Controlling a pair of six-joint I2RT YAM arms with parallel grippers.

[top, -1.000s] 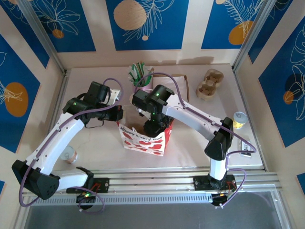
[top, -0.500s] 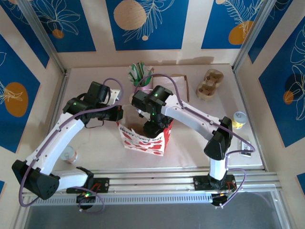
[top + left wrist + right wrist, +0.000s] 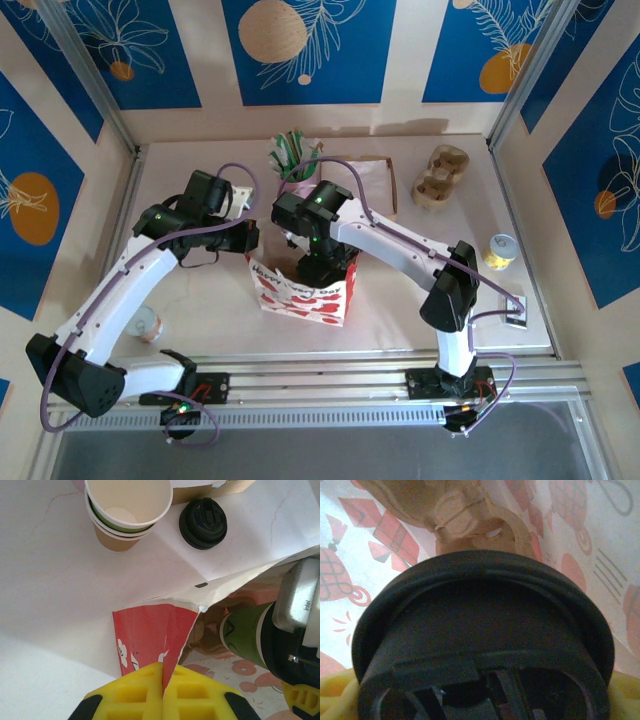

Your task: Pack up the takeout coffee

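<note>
Takeout coffee inside the paper bag, gripped at the lid

The takeout coffee [image 3: 243, 636] is a small green paper cup capped with a round black plastic lid [image 3: 485, 630]. It sits within the open mouth of the red-and-white patterned paper bag [image 3: 150, 630], base pointing deeper in and lid facing back out. The yellow fingers [image 3: 332, 700] of the right gripper [image 3: 482, 695] clasp it on either side at the lid. Whether the base touches the bag's bottom cannot be told.
</note>
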